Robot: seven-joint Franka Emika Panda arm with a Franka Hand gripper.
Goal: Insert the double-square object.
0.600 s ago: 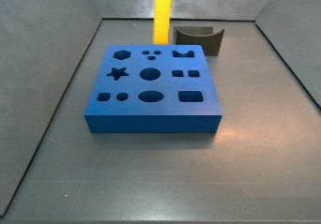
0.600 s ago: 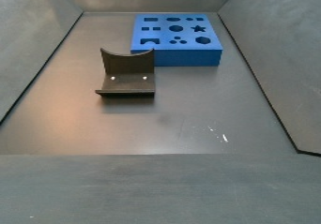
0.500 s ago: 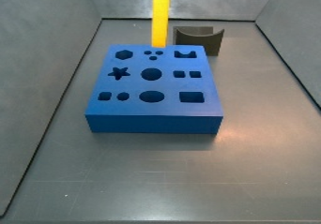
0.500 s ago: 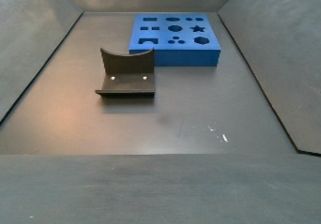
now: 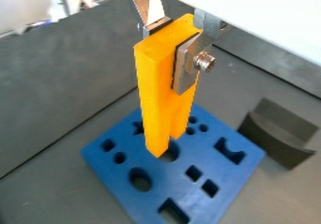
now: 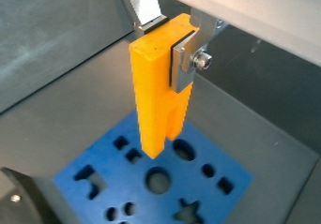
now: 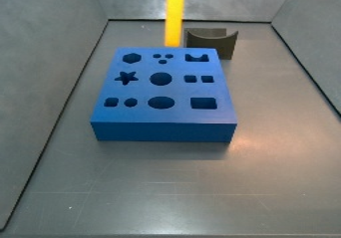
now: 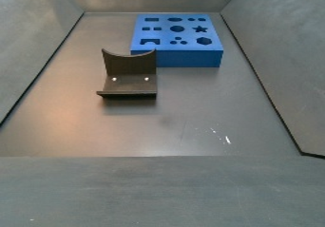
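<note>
End effector grips double-square object upright, long axis vertical.

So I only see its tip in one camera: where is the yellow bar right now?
The double-square object hangs upright in the gripper, clamped near its top, above the blue block and not touching it in both wrist views.

Gripper holds yellow-orange double-square object upright, aloft.

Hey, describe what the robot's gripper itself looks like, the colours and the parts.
In both wrist views the gripper has flat silver metal finger plates, the right-hand one with a round screw, hanging above the blue block. The body above is cut off by the frame. No cables or markings are visible.
</note>
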